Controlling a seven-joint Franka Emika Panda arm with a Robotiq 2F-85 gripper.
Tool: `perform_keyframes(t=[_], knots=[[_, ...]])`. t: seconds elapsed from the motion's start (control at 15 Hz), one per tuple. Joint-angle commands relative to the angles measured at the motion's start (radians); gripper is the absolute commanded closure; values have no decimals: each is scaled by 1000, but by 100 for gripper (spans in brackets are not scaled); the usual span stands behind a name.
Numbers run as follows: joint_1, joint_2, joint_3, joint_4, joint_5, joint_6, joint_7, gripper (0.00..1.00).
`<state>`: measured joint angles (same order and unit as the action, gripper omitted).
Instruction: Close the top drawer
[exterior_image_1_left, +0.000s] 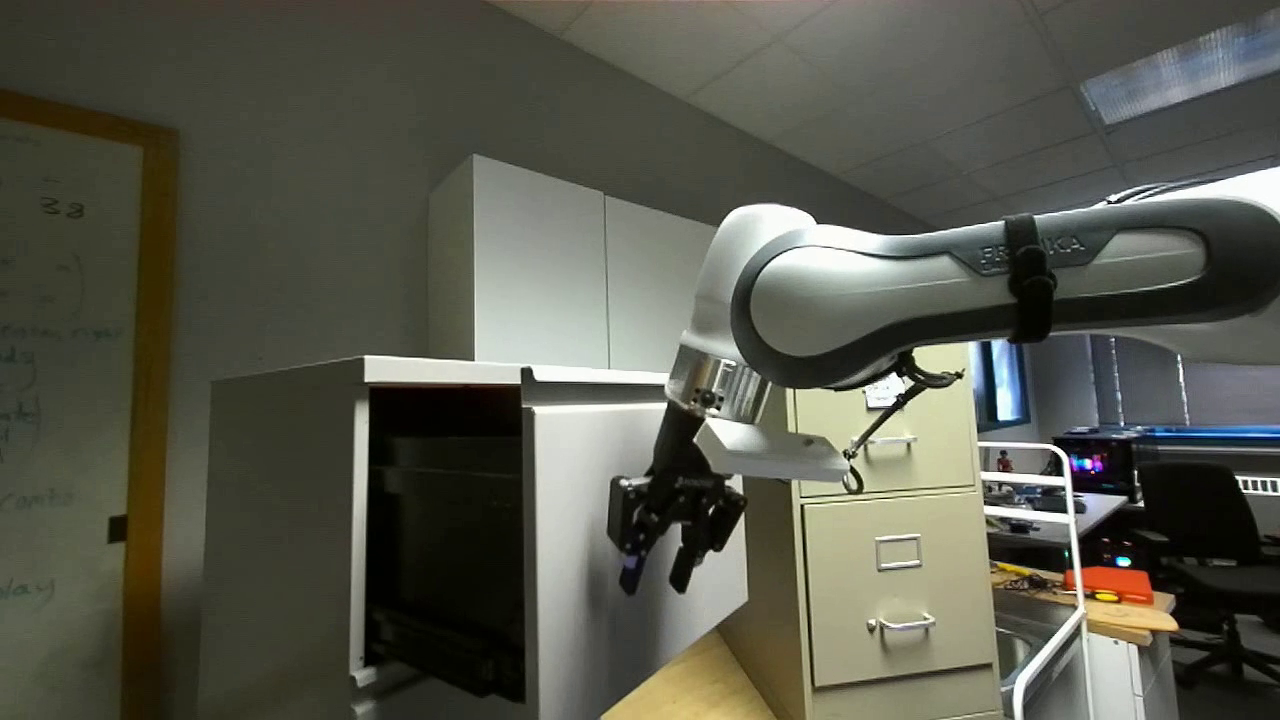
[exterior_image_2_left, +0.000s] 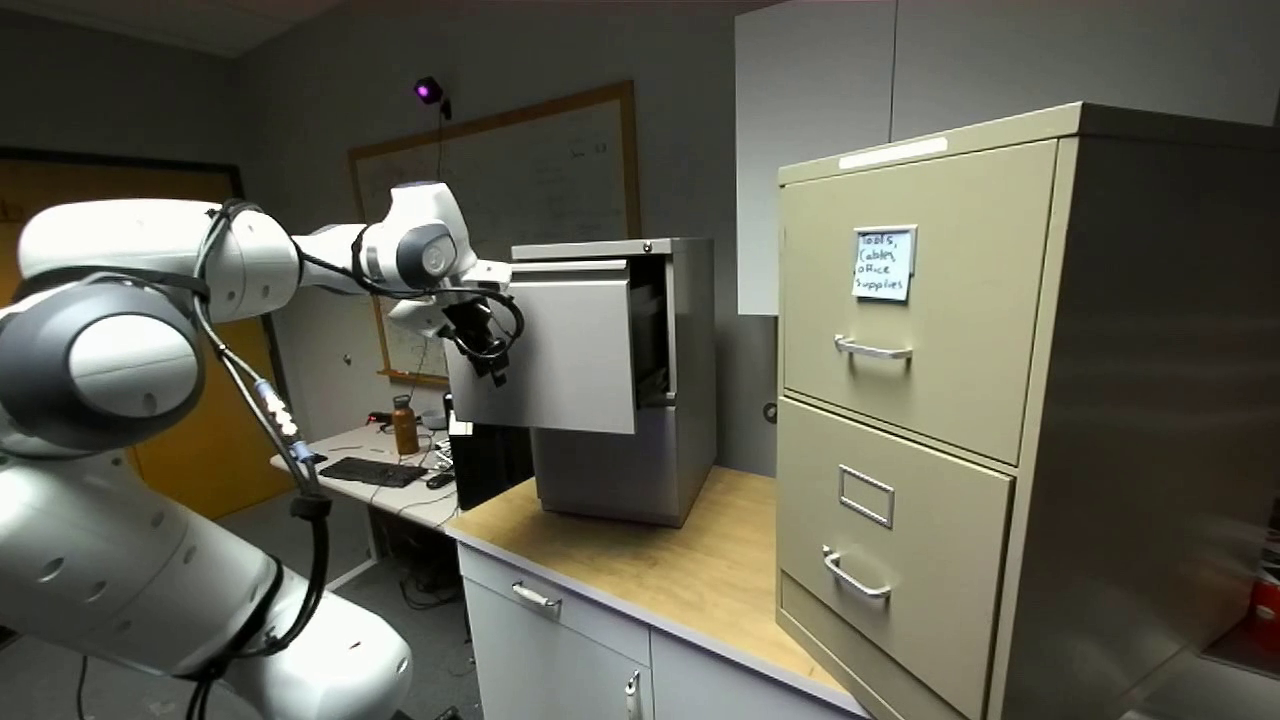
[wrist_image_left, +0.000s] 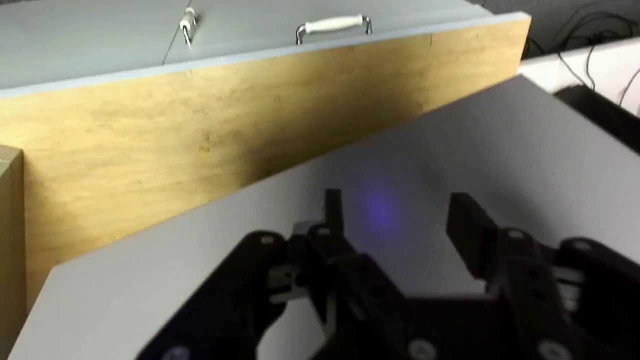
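Note:
The top drawer stands pulled out of the pale-grey cabinet, with its flat grey front in both exterior views (exterior_image_1_left: 575, 500) (exterior_image_2_left: 580, 350). Its dark inside shows through the side gap. In the wrist view the drawer front (wrist_image_left: 475, 145) fills much of the picture. My gripper (exterior_image_1_left: 655, 580) is in front of the drawer front, fingers pointing downward. It also shows in an exterior view (exterior_image_2_left: 495, 375) near the front's outer side. In the wrist view the gripper (wrist_image_left: 397, 210) has its fingers apart with nothing between them. I cannot tell whether it touches the front.
The grey cabinet's lower drawer (exterior_image_2_left: 605, 465) is shut. The cabinet stands on a wooden counter (exterior_image_2_left: 720, 530). A beige filing cabinet (exterior_image_1_left: 900, 580) stands beside it. White wall cabinets (exterior_image_1_left: 540, 270) hang behind. A desk with a keyboard (exterior_image_2_left: 372, 472) is beyond the counter.

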<state>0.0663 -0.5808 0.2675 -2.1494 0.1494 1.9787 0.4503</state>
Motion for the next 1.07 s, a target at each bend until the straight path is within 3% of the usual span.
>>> perform_keyframes(t=[0.0,0.2,0.27,0.73,1.0], knots=[[-39,-25,-1,36,-43,87,49,71],[-69,-57,9,25,-45,176,107,96],[-77,-63,14,21,-40,214,133,99],[-140,-39,79,-10,-65,516,295,100],[-166,48,124,21,-102,630,336,100]])
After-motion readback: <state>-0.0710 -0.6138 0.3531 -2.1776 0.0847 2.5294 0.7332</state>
